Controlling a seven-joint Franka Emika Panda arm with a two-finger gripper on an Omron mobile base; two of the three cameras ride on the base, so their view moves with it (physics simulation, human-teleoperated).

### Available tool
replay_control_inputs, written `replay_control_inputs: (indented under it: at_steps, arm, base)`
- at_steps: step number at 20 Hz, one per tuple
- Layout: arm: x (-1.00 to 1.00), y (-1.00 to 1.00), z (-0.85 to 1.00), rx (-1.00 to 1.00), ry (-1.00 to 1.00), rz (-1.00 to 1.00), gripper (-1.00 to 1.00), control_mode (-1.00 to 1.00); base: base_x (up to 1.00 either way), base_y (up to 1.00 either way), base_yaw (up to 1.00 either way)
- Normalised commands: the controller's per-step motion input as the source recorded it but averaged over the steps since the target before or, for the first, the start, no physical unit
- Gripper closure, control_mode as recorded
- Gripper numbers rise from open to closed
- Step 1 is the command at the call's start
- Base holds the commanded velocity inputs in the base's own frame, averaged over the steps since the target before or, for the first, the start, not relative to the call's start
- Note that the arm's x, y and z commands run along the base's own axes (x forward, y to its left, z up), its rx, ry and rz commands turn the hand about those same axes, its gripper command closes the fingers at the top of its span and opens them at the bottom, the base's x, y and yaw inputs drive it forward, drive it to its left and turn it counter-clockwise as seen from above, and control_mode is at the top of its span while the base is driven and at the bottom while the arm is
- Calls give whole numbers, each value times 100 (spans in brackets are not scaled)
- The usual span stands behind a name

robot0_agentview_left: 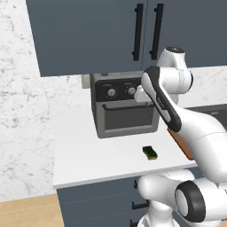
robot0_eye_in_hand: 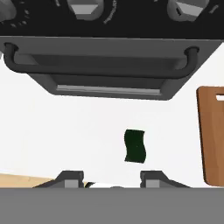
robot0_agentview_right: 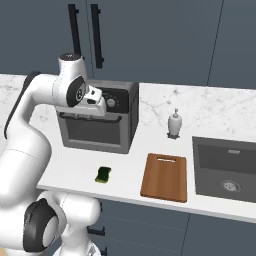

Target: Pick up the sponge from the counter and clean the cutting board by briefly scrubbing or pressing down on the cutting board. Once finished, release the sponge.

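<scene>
The claw (robot0_eye_in_hand: 111,177), apparently open and empty, hangs high before the toaster oven (robot0_agentview_right: 97,122); the sponge (robot0_eye_in_hand: 134,146) lies below on the counter (robot0_agentview_right: 125,165), left of the cutting board (robot0_agentview_right: 165,176).

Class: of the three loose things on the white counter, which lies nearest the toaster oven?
The small green sponge, just before the oven, lies nearest.

Open counter (robot0_eye_in_hand: 78,131) lies below my hand around the sponge (robot0_eye_in_hand: 134,146). The toaster oven (robot0_eye_in_hand: 109,74) blocks ahead; the cutting board (robot0_eye_in_hand: 212,135) lies to my right.
</scene>
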Motion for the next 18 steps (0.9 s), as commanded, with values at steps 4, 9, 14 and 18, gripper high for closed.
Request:
replay_control_inputs:
  at_steps: [4,9,14,18]
  arm:
    - [-11,-3,-20,0,-1,0,-100,-100]
    - [-18,-14,-46,0,-1,0,-100,-100]
    - [-17,-8,-53,-1,0,0,-100,-100]
    - [-5,-16,-58,-9,0,0,-100,-100]
  base:
    - [0,0,0]
    - [0,0,0]
    - [0,0,0]
    - [0,0,0]
